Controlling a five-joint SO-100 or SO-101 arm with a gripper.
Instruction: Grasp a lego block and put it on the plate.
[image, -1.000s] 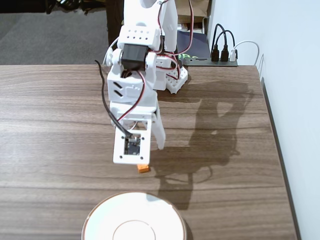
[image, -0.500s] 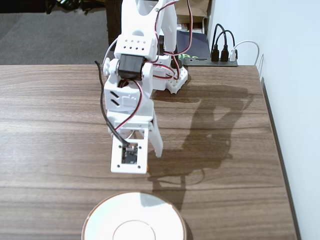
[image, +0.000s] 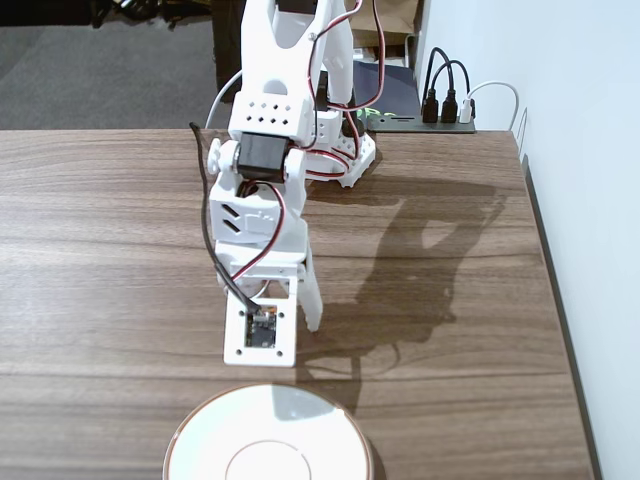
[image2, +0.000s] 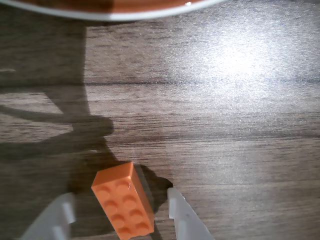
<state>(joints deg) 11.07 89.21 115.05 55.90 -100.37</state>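
The wooden table (image: 450, 330) fills both views, its dark grain running across under the pincer. Next in size is the white arm (image: 268, 150), which reaches down from the far edge of the table with red and black wires looped along it, its wrist camera board facing the near side. Ahead of the pincer, toward the near edge in the fixed view, lies the plate (image: 200, 440), white with a raised rim and a faint inner circle, cut off by the frame; in the wrist view only a sliver of its rim (image2: 125, 14) shows along the top, well apart from the fingertips. The pincer (image2: 122, 212) stands open, its two pale fingers (image2: 182, 215) spread at the bottom of the wrist view, low over the wood. Between them sits the lego block (image2: 123, 206), orange, studs up in two rows, lying flat on the table and turned at a slant, its far end reaching beyond the fingertips toward the plate. Neither finger clearly touches it. In the fixed view the block is hidden under the arm.
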